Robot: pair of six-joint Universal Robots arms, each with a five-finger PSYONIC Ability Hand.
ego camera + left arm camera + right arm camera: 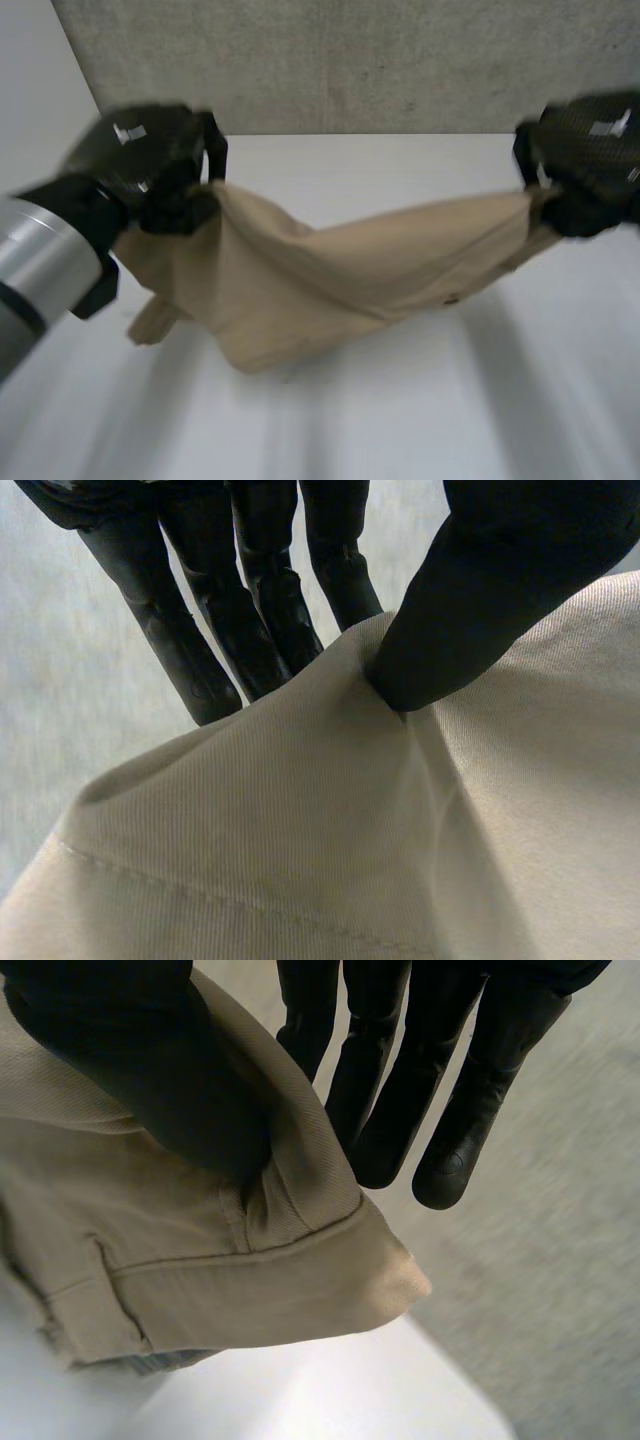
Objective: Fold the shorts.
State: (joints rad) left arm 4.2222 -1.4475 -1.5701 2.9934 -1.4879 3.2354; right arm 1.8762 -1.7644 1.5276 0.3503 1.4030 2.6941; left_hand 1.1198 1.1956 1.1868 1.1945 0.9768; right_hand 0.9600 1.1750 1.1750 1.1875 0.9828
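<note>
Worktop [400,420]: white, plain, one, running back to a grey wall [350,60] at its far edge. Item on it: shorts [300,290], tan, lowest fold sagging towards my worktop; actual contact I could not tell.

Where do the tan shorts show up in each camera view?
Head view: shorts sag between left hand and right hand.
Left wrist view: shorts pinched between the left hand's thumb and fingers.
Right wrist view: shorts pinched under the right hand's thumb.
Shared landmark: the pinching hands.
</note>
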